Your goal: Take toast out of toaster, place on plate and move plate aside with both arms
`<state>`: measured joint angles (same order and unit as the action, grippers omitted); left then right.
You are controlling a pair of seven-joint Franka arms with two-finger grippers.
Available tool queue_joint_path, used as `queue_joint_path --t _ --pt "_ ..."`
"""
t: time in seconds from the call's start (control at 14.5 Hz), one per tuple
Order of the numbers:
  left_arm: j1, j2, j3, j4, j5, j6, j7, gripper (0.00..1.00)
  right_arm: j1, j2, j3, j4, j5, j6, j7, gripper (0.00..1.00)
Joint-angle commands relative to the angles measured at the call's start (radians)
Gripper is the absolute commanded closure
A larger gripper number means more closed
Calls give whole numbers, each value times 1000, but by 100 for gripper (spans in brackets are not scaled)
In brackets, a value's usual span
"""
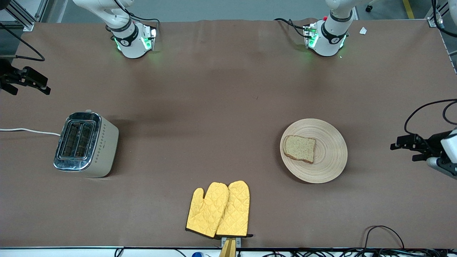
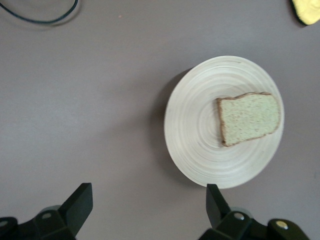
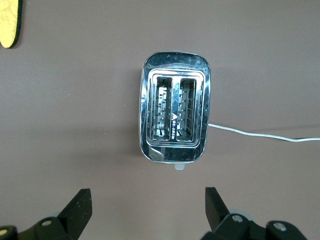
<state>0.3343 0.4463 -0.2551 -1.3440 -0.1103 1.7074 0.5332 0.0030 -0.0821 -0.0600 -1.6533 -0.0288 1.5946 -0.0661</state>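
toast (image 1: 299, 148): on the plate (image 1: 330, 166), on its half toward the right arm's end.
plate: toward the left arm's end of the table (image 1: 214, 107).
toaster (image 1: 85, 144): toward the right arm's end, well apart from the plate.
oven mitts (image 1: 218, 209): between them, nearer the front camera.

The plate (image 1: 326, 166), round, shallow, pale wood with ring grain, sits flat on the bench toward the left arm's end. The toast (image 1: 299, 148), a squarish speckled light brown slice with darker crust, lies flat on it, off-centre toward the right arm's end.
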Motion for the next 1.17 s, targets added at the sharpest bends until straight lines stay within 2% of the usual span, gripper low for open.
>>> queue_joint_path --t 0.0,0.28,0.48,0.76,1.1 --pt "-26 -93 8 -27 21 -51 -70 0 -5 7 2 49 -7 -15 6 0" --pt "-112 -211 8 -32 113 -116 -279 0 -8 8 -1 53 -5 -21 5 0" --pt "-132 -286 -10 -38 119 -202 -426 0 -11 8 -3 52 -5 -19 8 0" --pt "-124 -357 -18 -93 118 -207 -444 0 -11 10 -4 52 -5 -21 9 0" --pt "-132 -359 -18 -87 118 -203 -434 0 -15 10 -4 50 -5 -19 8 0"
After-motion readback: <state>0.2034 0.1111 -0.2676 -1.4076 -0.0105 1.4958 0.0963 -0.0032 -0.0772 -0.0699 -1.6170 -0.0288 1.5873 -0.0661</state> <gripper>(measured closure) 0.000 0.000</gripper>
